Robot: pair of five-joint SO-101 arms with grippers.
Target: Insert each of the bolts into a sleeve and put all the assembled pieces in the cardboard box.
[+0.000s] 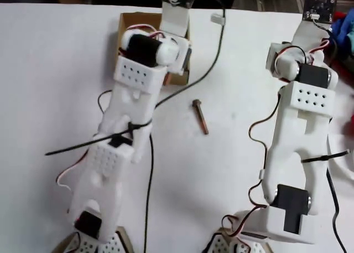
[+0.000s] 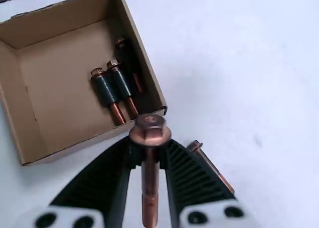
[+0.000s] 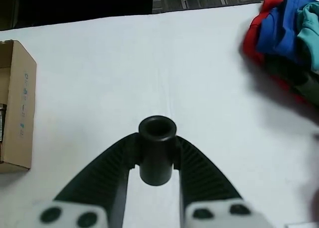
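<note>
Grips a bolt [image 2: 149, 183] tight in the left jaws, head out past the tips, by the cardboard box [image 2: 60, 21], and a sleeve [image 3: 157, 158] in the right jaws, well apart across the desk [image 1: 55, 70].

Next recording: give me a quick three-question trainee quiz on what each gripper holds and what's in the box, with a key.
1. True or false: the cardboard box is empty.
2. The right gripper is shut on: A) a bolt, B) a sleeve, C) nothing.
3. Fill in: the left gripper holds a ____.
Key: 1 false, assembled pieces lie inside; 2 B; 3 bolt.
</note>
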